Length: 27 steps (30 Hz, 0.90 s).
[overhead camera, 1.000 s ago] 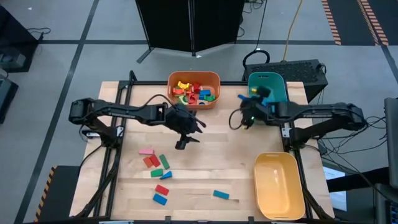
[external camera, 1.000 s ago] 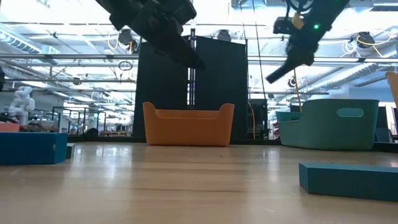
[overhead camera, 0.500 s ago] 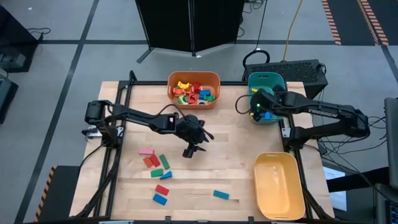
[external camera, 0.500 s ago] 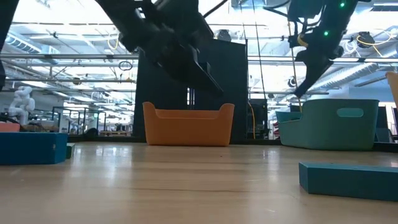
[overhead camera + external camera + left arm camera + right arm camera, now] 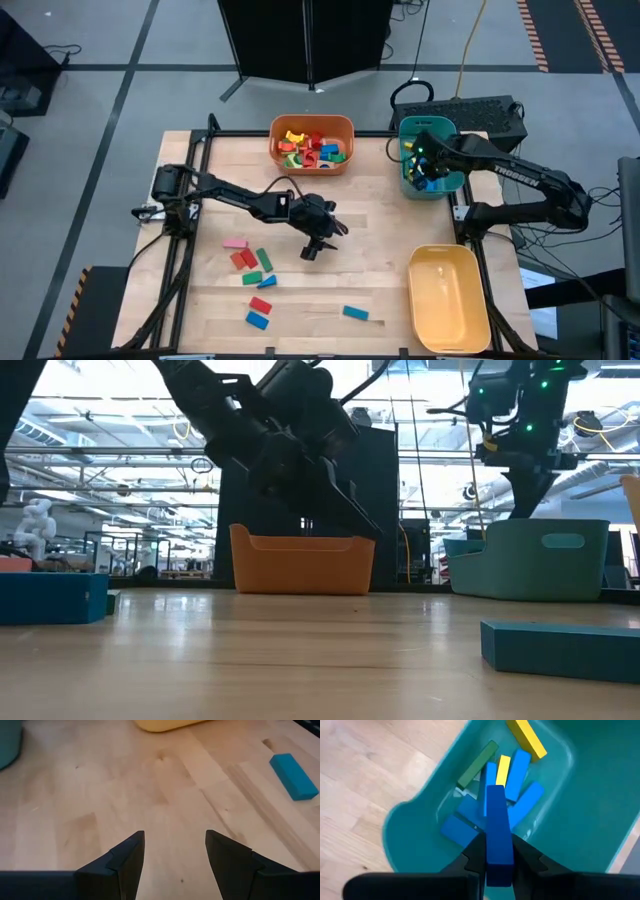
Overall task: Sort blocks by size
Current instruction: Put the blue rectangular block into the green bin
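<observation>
Right gripper (image 5: 492,857) pinching a long blue block (image 5: 498,832) over the teal bin (image 5: 443,135), upper right.
Left gripper (image 5: 174,850) spread, empty, mid-table; loose blocks (image 5: 254,262) lower left; orange bin (image 5: 311,128) top centre.

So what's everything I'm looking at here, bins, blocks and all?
Orange bin: one, far middle of the table, holding a heap of mixed-colour blocks.
Teal bin: one, far right corner, with long blue, yellow and green blocks inside.
Yellow bin: one, near right corner, nothing visible inside.
Loose blocks: nine on the table, pink, red, green and blue, near left and near middle.
Left claw: open, empty, above mid-table.
Right claw: shut on a long blue block, over the teal bin.
</observation>
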Motion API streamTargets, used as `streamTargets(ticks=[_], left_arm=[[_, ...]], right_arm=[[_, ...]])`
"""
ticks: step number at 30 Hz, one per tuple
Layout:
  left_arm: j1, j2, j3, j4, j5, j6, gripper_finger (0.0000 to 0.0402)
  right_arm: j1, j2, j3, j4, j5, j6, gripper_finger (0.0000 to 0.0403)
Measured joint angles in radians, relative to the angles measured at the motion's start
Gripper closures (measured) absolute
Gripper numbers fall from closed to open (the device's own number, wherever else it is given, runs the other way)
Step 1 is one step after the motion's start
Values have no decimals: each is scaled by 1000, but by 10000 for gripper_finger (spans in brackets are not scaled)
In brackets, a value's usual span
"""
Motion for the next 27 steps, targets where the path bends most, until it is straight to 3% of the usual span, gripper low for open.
streamTargets(ticks=[14, 27], left_arm=[[-37, 63, 0, 87, -4, 16, 191], [-74, 63, 0, 79, -35, 106, 191]], right_arm=[[-88, 176, 0, 21, -82, -73, 351], [-88, 208, 0, 105, -105, -128, 277]])
